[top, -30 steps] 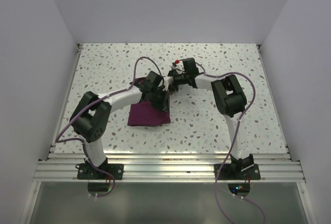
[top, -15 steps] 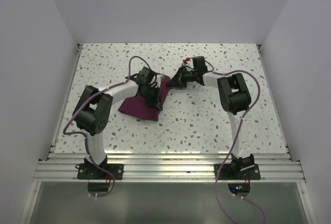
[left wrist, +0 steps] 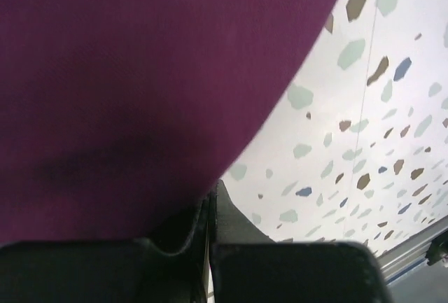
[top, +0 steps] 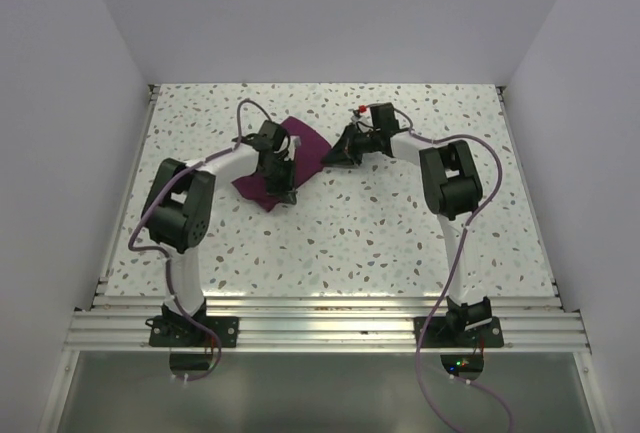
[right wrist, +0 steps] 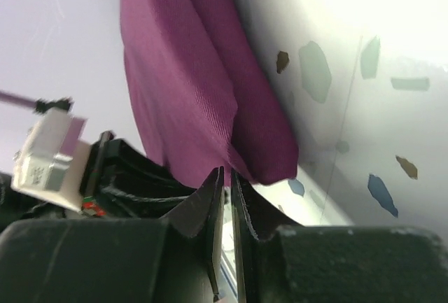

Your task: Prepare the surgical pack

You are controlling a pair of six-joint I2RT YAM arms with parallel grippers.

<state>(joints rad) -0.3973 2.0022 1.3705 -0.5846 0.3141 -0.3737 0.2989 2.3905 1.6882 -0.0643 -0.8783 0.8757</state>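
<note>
One plum cloth (top: 305, 148) lay near the desk's (top: 400, 243) far edge; left gripper (left wrist: 210, 194) and right gripper (right wrist: 226, 173) each pinched it, jaws nearly closed.

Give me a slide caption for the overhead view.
The left gripper and right gripper each pinch an edge of the purple cloth over the speckled table.

The top external camera sits high behind the arm bases (top: 190, 331) and looks down and forward over the whole speckled table (top: 400, 243) from well back. The left wrist camera is very near the purple cloth (left wrist: 140, 72), which fills most of its frame, with the left gripper (left wrist: 210, 201) at the bottom edge. The right wrist camera, rolled sideways, looks closely past the right gripper (right wrist: 227, 177) at the same cloth, which all three views share.
</note>
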